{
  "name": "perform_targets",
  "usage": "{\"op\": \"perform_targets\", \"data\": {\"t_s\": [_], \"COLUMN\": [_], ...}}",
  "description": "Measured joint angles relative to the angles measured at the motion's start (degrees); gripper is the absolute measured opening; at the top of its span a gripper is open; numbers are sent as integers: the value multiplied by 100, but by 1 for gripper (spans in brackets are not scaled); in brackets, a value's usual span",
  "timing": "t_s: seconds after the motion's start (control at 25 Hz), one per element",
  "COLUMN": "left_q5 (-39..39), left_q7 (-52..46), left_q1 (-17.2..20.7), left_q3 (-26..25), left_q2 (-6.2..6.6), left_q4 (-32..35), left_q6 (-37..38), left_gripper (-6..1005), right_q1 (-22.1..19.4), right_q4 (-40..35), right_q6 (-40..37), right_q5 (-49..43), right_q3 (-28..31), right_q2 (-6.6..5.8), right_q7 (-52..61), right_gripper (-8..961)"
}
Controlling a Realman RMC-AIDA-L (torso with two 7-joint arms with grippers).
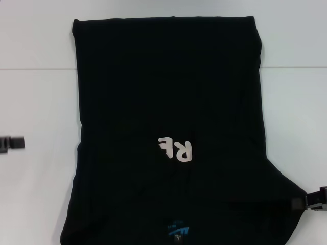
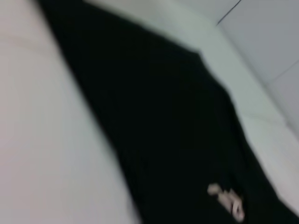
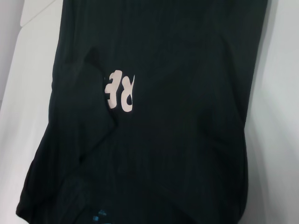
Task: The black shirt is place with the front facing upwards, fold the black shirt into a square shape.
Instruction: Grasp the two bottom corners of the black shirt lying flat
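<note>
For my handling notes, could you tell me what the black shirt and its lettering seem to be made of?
The black shirt looks like soft matte knit cloth: it folds and creases limply. Its white letters look like a flat, smooth print, probably ink or vinyl.

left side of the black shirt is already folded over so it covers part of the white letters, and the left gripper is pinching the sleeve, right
Not quite. In the head view the left gripper is above the bare table, apart from the black shirt. The fold does cover part of the white letters.
</note>
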Motion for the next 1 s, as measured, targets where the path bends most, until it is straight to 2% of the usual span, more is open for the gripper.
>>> {"op": "perform_targets", "data": {"t_s": [0.16, 0.28, 0.6, 0.76, 1.0], "left_q5": [894, 1209, 1373, 1387, 1402], "left_q7": [-273, -295, -426, -461, -462], "left_q1": [-213, -324, -459, -442, -433], "left_q3": [90, 172, 552, 855, 1030], "left_q2": [0, -38, -44, -144, -345], "left_q4": [-53, -125, -212, -242, -357], "left_q6": [177, 274, 588, 598, 499], "left_gripper": [860, 860, 860, 860, 860], "right_q1": [7, 13, 23, 16, 0], "right_q4": [3, 5, 6, 6, 19], "right_q6": [22, 34, 82, 114, 131], "right_q5": [0, 0, -1, -1, -1], "right_q3": [6, 12, 16, 16, 78], "right_q2": [-20, -17, 5, 7, 7], "right_q7": [-71, -134, -189, -211, -313], "right_gripper": [50, 50, 50, 49, 49]}}
